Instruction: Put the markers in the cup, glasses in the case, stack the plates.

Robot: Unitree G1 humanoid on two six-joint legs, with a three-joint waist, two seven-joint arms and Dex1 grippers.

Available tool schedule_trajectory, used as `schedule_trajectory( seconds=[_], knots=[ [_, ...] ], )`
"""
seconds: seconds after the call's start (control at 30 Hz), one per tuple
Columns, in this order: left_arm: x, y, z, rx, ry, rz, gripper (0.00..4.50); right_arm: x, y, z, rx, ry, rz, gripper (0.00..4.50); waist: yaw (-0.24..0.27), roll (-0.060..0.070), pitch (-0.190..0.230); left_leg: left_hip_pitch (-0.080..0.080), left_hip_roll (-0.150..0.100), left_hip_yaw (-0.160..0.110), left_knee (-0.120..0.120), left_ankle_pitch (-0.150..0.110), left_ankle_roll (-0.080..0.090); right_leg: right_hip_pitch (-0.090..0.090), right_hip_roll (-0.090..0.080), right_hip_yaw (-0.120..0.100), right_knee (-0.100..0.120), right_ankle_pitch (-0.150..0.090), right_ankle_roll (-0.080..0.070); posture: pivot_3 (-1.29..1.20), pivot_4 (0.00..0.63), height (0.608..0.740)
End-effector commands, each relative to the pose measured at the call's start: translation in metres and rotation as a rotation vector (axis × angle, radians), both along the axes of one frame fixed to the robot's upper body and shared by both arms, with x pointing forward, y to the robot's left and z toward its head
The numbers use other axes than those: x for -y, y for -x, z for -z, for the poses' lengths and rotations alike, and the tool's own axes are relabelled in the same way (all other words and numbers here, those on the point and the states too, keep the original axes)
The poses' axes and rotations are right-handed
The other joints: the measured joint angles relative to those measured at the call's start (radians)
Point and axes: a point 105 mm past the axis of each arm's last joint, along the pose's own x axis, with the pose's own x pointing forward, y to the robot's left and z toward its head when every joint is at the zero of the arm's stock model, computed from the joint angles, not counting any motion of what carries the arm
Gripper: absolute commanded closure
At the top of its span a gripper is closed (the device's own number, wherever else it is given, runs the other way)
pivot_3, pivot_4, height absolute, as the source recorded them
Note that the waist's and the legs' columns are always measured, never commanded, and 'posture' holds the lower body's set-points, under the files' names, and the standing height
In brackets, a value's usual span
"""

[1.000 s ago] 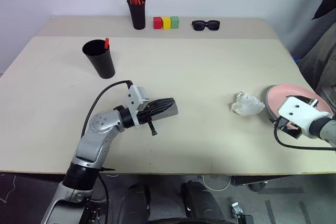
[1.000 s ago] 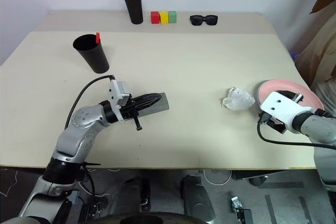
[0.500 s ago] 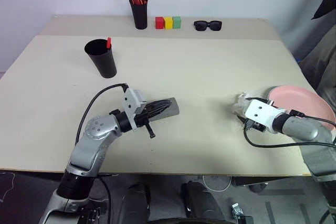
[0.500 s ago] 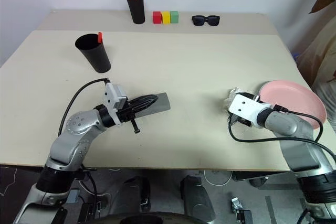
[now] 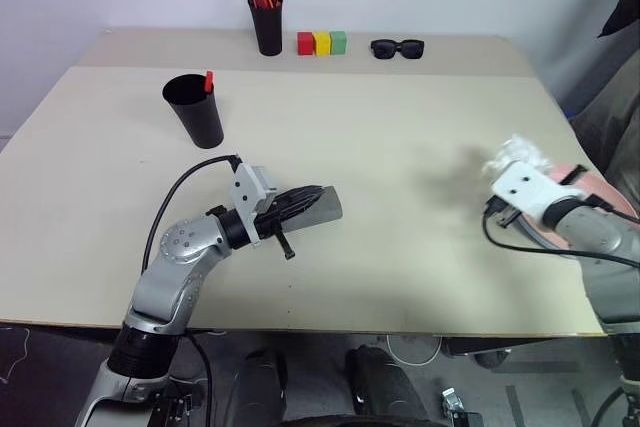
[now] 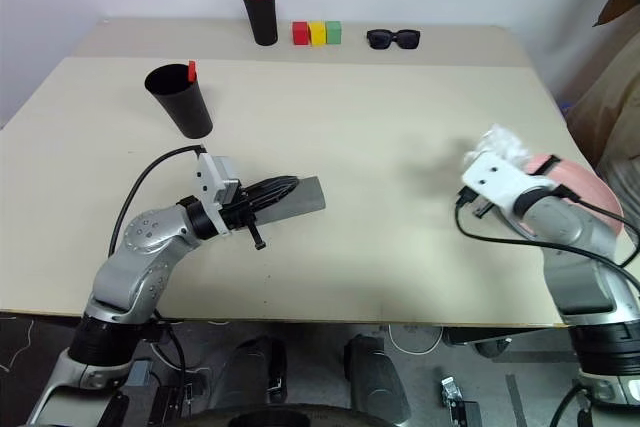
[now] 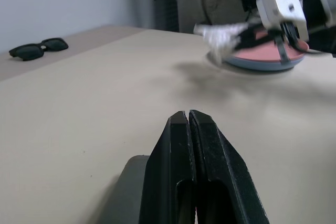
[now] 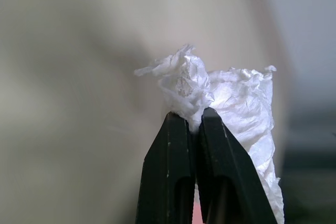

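counter: beige top, spans most of the head views
cup: black, tapered, upright, upper left of the left eye view; a red-capped marker sticks out of its rim on the right
case: grey, lies on the counter left of centre, under and just past the left gripper tip; glasses cannot be made out
left gripper: low over the case, pointing toward frame right; fingers pressed together, no gap, nothing seen between them
plates: salmon pink plate at the right edge of the counter, mostly hidden behind the right arm; in the left wrist view the pink plate sits on a light blue plate, stacked
tissue: crumpled white tissue, pinched in the right gripper, off the counter, a soft shadow under it on the surface
right gripper: right side of the frame, just beside the plates; fingers closed tight on one fold of the tissue
pen holder: black cylinder, top centre-left of the frame at the far edge, full of orange-red-topped pens
blocks: red, yellow, green in a row, touching, just right of the pen holder
sunglasses: chunky black, far edge, right of the blocks
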Motion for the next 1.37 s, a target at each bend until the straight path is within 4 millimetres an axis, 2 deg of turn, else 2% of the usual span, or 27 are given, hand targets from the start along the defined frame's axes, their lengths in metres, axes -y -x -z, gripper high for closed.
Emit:
schedule_trajectory(
  seconds=[0.03,0.13,0.23,0.33,0.4,0.47,0.57,0.67,0.73,0.87,1.03,1.17,1.37],
  knots=[
    [0.009,-0.003,-0.009,0.042,0.021,0.041,4.5,0.037,0.014,-0.01,0.025,0.069,0.167,4.45,0.0,0.0,0.0,0.0,0.0,0.0,0.0,0.0,0.0,0.0,0.0,0.0,0.0,0.0,0.0,0.0,0.15,0.722],
    [0.011,-0.006,-0.009,0.047,0.023,0.05,4.5,0.044,0.021,-0.004,-0.003,0.049,0.204,3.59,-0.006,0.0,0.0,0.0,0.0,0.0,0.0,0.0,0.0,0.0,0.0,0.0,0.0,0.001,0.001,0.0,0.15,0.722],
    [0.012,-0.008,-0.01,0.052,0.024,0.051,4.5,0.042,0.022,-0.006,0.004,0.04,0.206,2.08,-0.014,0.002,-0.001,0.001,0.0,0.0,0.0,0.0,0.0,0.0,0.0,0.0,0.0,0.001,0.002,0.0,0.15,0.722],
    [0.008,-0.01,-0.016,0.073,0.03,0.009,4.5,0.021,0.015,-0.007,0.019,0.006,0.113,0.56,-0.013,0.002,-0.001,0.001,0.0,0.0,-0.001,0.0,0.0,0.0,0.001,0.0,0.0,0.001,0.002,0.0,0.15,0.722],
    [0.002,-0.013,-0.022,0.091,0.034,-0.047,4.5,0.004,0.009,-0.009,0.029,-0.049,0.04,0.56,-0.013,0.002,-0.001,0.001,0.0,0.0,0.0,0.0,0.0,0.0,0.001,0.0,0.0,0.001,0.002,0.0,0.15,0.722],
    [-0.013,-0.02,-0.029,0.107,0.047,-0.152,4.5,-0.015,0.002,-0.013,0.051,-0.107,-0.045,0.56,-0.012,0.002,-0.001,0.001,0.0,0.0,0.0,0.0,0.0,0.0,0.001,0.0,0.0,0.001,0.003,0.0,0.15,0.722],
    [-0.046,-0.032,-0.042,0.146,0.077,-0.367,4.5,-0.044,-0.007,-0.02,0.082,-0.237,-0.168,0.56,-0.01,0.002,-0.001,0.001,0.0,-0.001,-0.001,0.0,0.0,0.0,0.001,0.0,0.0,0.002,0.003,0.0,0.15,0.722],
    [-0.087,-0.035,-0.048,0.157,0.099,-0.57,4.5,-0.078,-0.012,-0.023,0.069,-0.368,-0.327,0.56,-0.009,0.001,-0.001,0.001,0.0,0.0,-0.001,0.0,0.0,0.0,0.001,0.0,0.0,0.002,0.003,0.0,0.15,0.722],
    [-0.12,-0.031,-0.046,0.156,0.079,-0.707,4.5,-0.095,-0.015,-0.022,0.039,-0.475,-0.404,0.56,-0.012,0.001,-0.001,0.001,0.0,0.0,-0.001,0.0,0.0,0.0,0.001,0.0,0.0,0.002,0.003,0.0,0.15,0.722],
    [-0.166,-0.015,-0.027,0.143,-0.062,-0.873,4.5,-0.111,-0.023,-0.017,-0.01,-0.564,-0.487,0.56,-0.007,0.001,-0.001,0.001,0.001,0.0,-0.001,0.0,0.0,0.0,0.0,0.0,0.0,0.002,0.003,0.0,0.15,0.722],
    [-0.188,0.009,-0.023,0.134,-0.08,-0.951,4.5,-0.123,-0.032,-0.012,-0.057,-0.638,-0.539,0.56,-0.002,-0.001,0.0,0.001,0.001,0.001,-0.001,0.0,0.0,0.0,0.0,-0.001,0.0,0.0,0.0,0.0,0.15,0.722],
    [-0.189,0.02,-0.016,0.114,-0.083,-0.975,4.5,-0.129,-0.035,-0.001,-0.091,-0.628,-0.561,0.56,-0.005,-0.001,0.0,0.0,0.001,0.001,-0.001,0.0,0.0,0.0,-0.001,-0.001,0.0,0.0,-0.001,0.0,0.15,0.722],
    [-0.19,0.028,-0.008,0.093,-0.074,-0.988,4.5,-0.139,-0.04,0.004,-0.119,-0.625,-0.595,0.56,-0.01,-0.001,0.0,0.001,0.002,0.001,-0.001,0.0,0.0,0.0,0.0,-0.001,0.0,0.0,-0.001,0.0,0.15,0.722]
  ],
)
